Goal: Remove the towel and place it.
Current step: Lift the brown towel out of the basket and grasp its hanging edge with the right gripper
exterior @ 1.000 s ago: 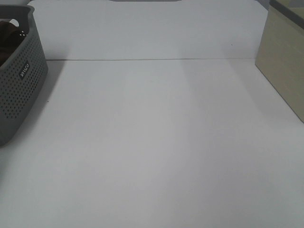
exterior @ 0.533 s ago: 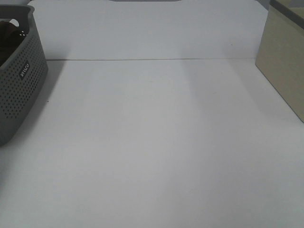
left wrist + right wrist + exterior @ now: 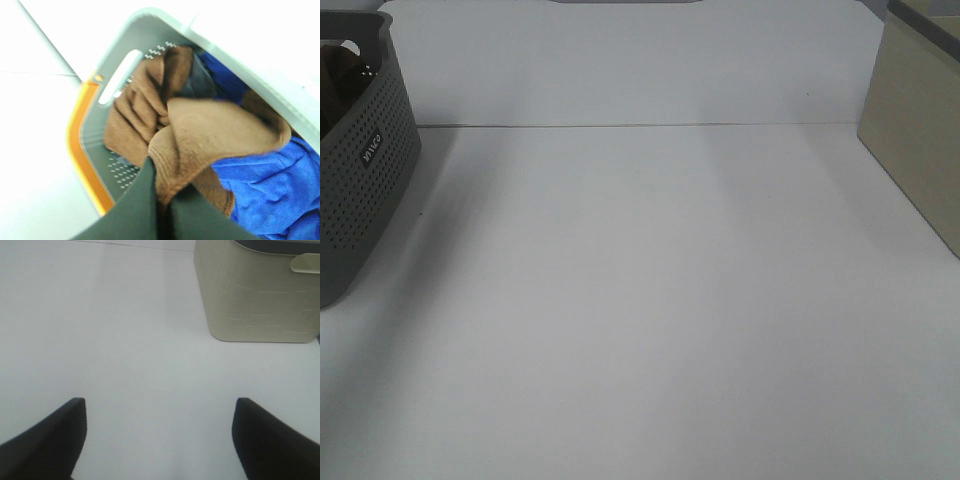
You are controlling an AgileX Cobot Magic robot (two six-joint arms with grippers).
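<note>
The towel (image 3: 210, 135), brown and plush, lies bunched inside the grey basket (image 3: 150, 20). My left gripper (image 3: 162, 200) is shut on a fold of the towel, its two dark fingers pressed together with cloth pinched between them. In the exterior high view only the perforated grey basket (image 3: 365, 170) shows at the far left; its inside is dark and neither arm appears. My right gripper (image 3: 160, 435) hangs open over bare white table, nothing between its fingers (image 3: 50, 440).
Blue cloth (image 3: 270, 190) lies in the basket under and beside the towel. An orange strip (image 3: 80, 135) runs along the basket's outside. A beige bin (image 3: 920, 130) stands at the table's right edge, also ahead of the right gripper (image 3: 260, 290).
In the exterior high view the brown patch inside the basket's top has changed shape. Nothing else has moved.
</note>
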